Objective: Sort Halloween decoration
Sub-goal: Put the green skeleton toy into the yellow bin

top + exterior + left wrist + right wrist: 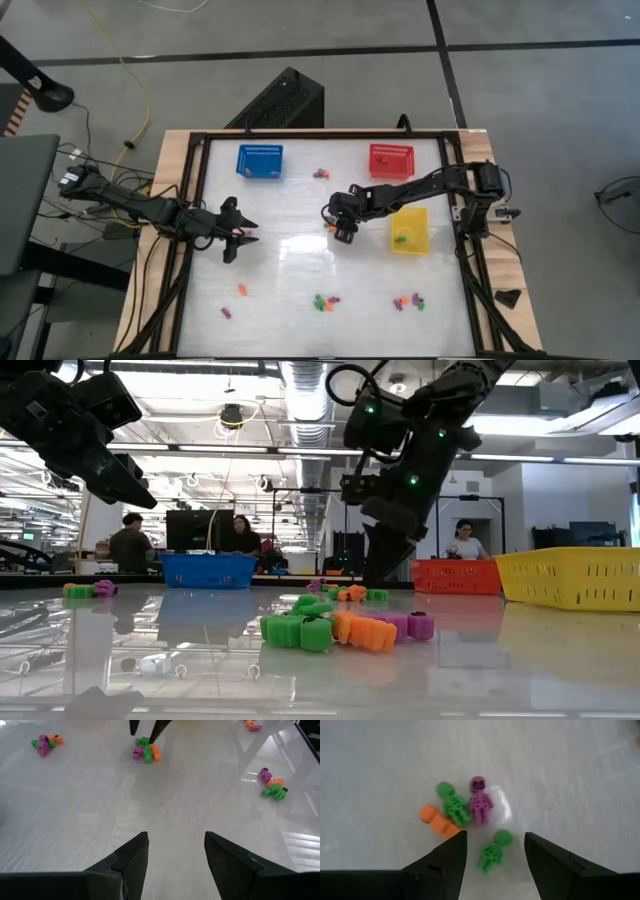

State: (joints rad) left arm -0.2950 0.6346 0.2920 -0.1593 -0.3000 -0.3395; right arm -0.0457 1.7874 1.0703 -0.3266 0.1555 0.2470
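The right wrist view reveals skeleton figures (479,806) under the open right end effector (495,851); left end effector (175,852) open too.

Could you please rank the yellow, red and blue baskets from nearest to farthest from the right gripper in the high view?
From the right gripper:
1. Yellow basket, just to its right.
2. Red basket, at the table's far right.
3. Blue basket, at the far left, only slightly farther.

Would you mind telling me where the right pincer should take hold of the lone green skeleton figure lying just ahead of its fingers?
Probably across the ribcage of the green skeleton, coming straight down from above. It lies flat on the table, apart from the purple skeleton and the other green one, so its narrow torso offers free sides. The right pincer is open and already straddles it.
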